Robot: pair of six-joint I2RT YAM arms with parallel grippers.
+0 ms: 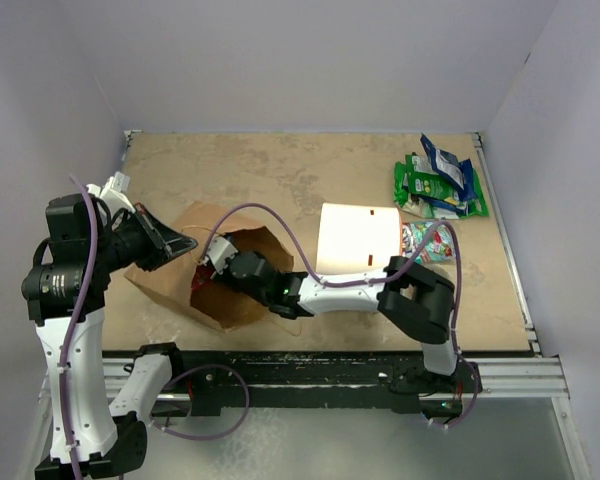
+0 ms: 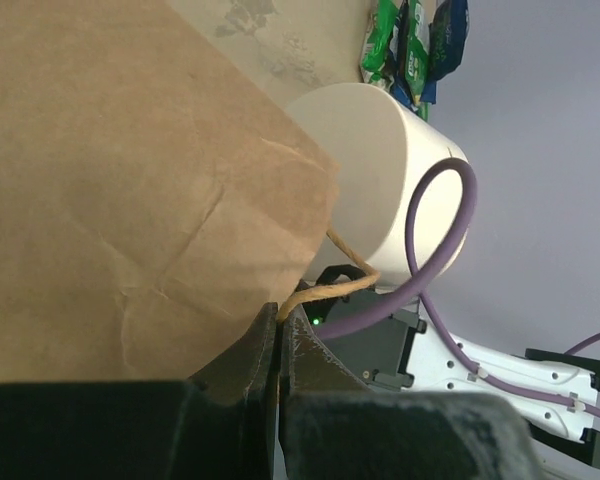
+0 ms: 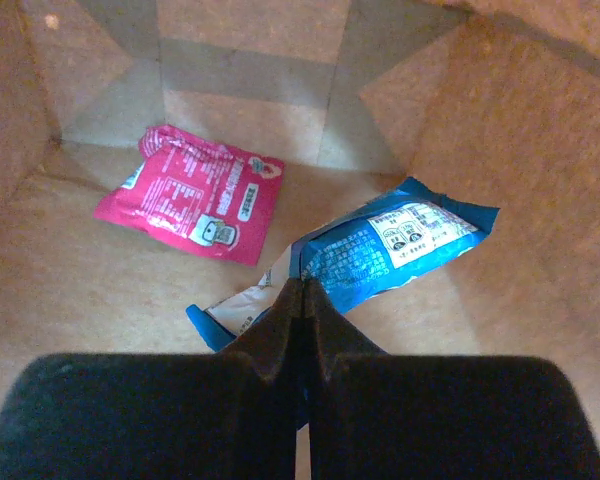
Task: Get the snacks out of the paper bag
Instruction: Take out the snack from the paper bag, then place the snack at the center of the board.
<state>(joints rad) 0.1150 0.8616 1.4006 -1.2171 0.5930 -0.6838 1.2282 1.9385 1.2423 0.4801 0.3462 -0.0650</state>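
The brown paper bag (image 1: 205,225) lies on its side on the table, mouth toward the right. My left gripper (image 1: 180,243) is shut on the bag's twisted handle (image 2: 320,290) and holds the mouth up. My right gripper (image 1: 212,262) reaches inside the bag. In the right wrist view it (image 3: 302,285) is shut on the edge of a blue snack packet (image 3: 395,245). A pink-red snack packet (image 3: 190,195) lies deeper on the bag's floor. Several green and blue snack packets (image 1: 438,180) lie piled at the far right, with one red-silver packet (image 1: 427,242) nearer.
A large white cylinder (image 1: 358,238) lies right of the bag's mouth, close behind my right arm; it also shows in the left wrist view (image 2: 380,180). White walls enclose the table on the left, back and right.
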